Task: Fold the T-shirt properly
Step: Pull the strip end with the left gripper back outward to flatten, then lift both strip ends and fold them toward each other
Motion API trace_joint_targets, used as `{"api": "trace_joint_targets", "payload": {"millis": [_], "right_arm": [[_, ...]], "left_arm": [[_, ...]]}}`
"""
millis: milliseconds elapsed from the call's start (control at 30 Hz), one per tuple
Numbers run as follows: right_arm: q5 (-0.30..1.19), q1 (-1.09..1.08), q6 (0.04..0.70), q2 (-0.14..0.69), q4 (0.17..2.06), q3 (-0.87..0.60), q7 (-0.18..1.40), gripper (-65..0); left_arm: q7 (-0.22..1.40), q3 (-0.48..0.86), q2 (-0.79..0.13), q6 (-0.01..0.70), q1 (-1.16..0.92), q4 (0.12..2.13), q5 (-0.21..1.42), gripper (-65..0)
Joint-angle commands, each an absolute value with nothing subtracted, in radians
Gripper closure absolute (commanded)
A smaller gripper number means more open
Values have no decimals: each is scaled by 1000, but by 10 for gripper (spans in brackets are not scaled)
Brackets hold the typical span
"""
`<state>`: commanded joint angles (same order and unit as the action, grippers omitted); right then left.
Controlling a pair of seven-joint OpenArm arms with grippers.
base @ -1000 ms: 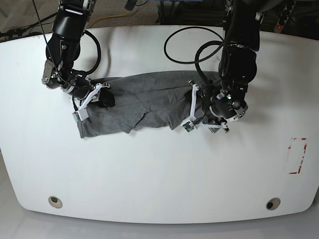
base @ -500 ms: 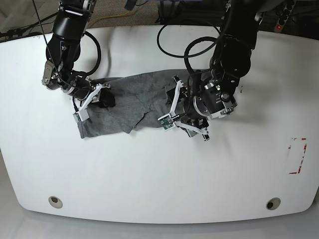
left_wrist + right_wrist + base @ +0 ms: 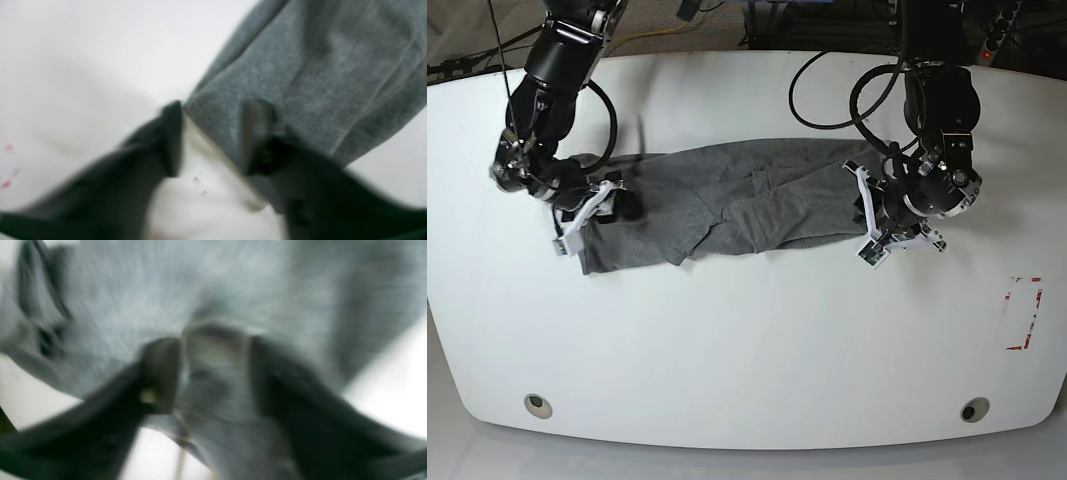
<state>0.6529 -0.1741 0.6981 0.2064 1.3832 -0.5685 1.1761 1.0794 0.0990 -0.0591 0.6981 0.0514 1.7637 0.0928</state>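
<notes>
Left pincer (image 3: 874, 215) swung back outward; T-shirt (image 3: 727, 205) edges blurred.

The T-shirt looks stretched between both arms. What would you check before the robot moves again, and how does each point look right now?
1. Left gripper holding the T-shirt: not ok; fingers apart, cloth edge lies between them.
2. Right gripper holding cloth: cannot tell; cloth between its fingers, view blurred.
3. Shirt lying flat: not ok; creased and bunched.
4. Shirt fully on the table: ok.
5. Sleeves and collar located: cannot tell.
</notes>
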Motion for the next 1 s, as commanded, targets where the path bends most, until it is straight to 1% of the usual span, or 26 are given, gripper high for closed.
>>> {"api": "trace_joint_targets", "payload": {"millis": [33,67,100,133,233,367,433,533,700,800,867,900,933,1000], "right_arm": [[668,-183,698,222,1383,-593,1187,-522],[677,-194,698,231,1383,-607,1190,-558],[687,-205,698,243,1383,-611,1190,-580],[691,-217,698,254,1377,-615,1190,-583],[685,-243,698,295,1326,-639,1188,-552],[693,-255,698,321,1194,-657,1173,-541],[694,-252,698,321,1178,-651,1148,-541],[694,-225,698,314,1175,-624,1136,-539],[690,-182,698,225,1227,-604,1141,-539],[687,-157,698,177,1257,-555,1135,-537],[687,-157,698,160,1256,-545,1133,-536],[685,-157,698,148,1256,-545,1132,-528],[685,-159,698,134,1256,-542,1119,-493],[685,-159,698,125,1256,-541,1087,-388]], "left_arm": [[1079,116,-59,698,50,1739,93,-15],[1079,128,-59,698,48,1722,93,-10],[1079,140,-59,698,48,1704,93,-10],[1078,150,-61,698,45,1687,93,-10],[1078,159,-68,698,39,1659,93,-10],[1078,157,-93,698,5,1673,94,-10],[1078,157,-93,698,7,1684,94,-10],[1078,157,-94,698,4,1679,91,-10],[1053,154,-114,698,8,1676,85,-10],[1026,154,-124,698,8,1675,85,-10],[1012,151,-139,698,8,1673,85,-11],[1004,148,-140,698,8,1661,84,-11],[998,134,-145,698,12,1635,84,-11],[987,110,-160,698,35,1593,84,-11]]}}
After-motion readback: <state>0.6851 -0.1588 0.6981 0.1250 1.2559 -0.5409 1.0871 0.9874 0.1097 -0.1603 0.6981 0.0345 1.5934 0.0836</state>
